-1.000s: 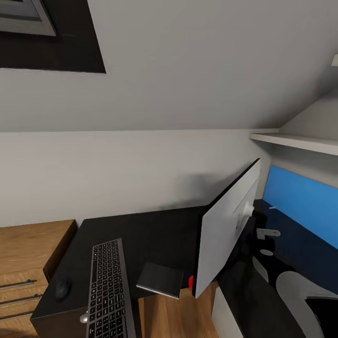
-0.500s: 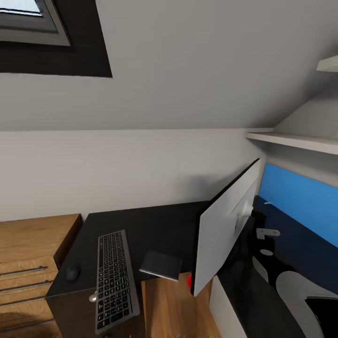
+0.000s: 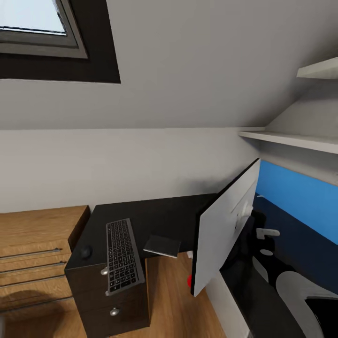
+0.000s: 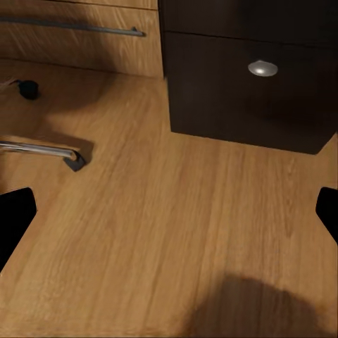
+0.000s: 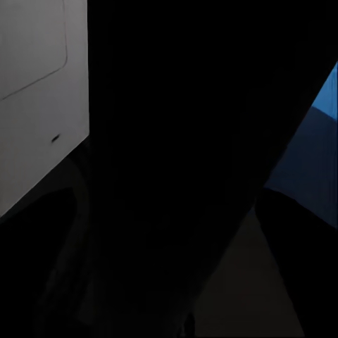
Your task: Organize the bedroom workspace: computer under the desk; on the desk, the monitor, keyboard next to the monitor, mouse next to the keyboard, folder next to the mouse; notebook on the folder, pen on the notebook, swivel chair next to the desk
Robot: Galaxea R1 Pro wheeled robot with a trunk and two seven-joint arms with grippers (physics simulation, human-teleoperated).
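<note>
The monitor [image 3: 225,230] is tilted near the bend of the black bench [image 3: 164,218], its pale back to the robot. The keyboard [image 3: 123,255] hangs over the bench's front edge, with the mouse [image 3: 86,252] near the end corner and the notebook [image 3: 162,246] between keyboard and monitor. The left hand [image 4: 169,211] is spread wide over the wood floor, holding nothing. Whether the right hand holds anything cannot be told. The robot should steady the monitor slowly, then push the keyboard further in from the edge.
</note>
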